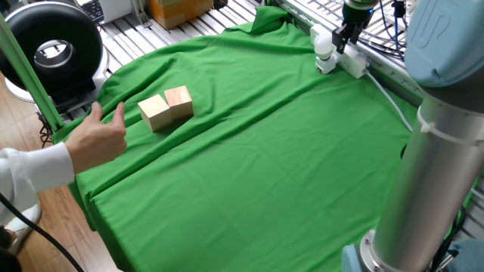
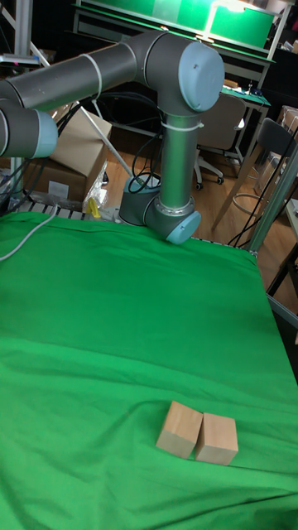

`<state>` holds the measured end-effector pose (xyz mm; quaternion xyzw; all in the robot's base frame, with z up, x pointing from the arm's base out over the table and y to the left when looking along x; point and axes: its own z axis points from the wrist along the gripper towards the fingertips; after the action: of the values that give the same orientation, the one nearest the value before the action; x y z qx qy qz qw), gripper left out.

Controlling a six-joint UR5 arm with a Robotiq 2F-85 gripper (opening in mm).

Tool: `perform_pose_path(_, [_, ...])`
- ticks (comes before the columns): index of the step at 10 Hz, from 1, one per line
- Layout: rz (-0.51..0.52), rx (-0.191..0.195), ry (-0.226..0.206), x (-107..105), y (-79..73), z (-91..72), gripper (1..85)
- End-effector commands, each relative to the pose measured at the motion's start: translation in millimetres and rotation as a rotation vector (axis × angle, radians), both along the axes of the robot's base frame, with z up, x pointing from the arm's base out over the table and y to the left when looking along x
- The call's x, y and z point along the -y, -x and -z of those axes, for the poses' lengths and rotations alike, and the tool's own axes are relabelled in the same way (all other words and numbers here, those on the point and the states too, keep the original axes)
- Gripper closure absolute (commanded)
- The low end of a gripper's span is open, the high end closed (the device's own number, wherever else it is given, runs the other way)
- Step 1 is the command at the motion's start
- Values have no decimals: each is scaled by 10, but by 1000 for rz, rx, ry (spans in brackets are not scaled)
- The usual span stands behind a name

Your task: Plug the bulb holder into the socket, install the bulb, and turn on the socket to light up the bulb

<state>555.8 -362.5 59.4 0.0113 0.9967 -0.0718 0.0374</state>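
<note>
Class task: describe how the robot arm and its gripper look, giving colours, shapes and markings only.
The arm is made of thick grey tubes joined by rounded joints with light blue caps. A pale logo marks one cap. The gripper is small and black with two thin jaws.

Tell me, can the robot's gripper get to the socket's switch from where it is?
Probably yes: the gripper hangs right over the socket beside the bulb, nothing between, though the switch itself is too small to see.
</note>
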Motion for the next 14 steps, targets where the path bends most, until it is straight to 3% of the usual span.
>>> perform_pose_path(1, [7, 17, -21, -33, -64, 18, 350])
perform_pose_path(3, [27, 32, -64, -141, -98, 24, 353])
perform_pose_path(7, [23, 76, -73, -150, -160, -29, 380])
perform_pose_path(10, [17, 95, -121, -215, -169, 12, 343])
perform_pose_path(14, [36, 103, -115, -171, -212, 49, 337])
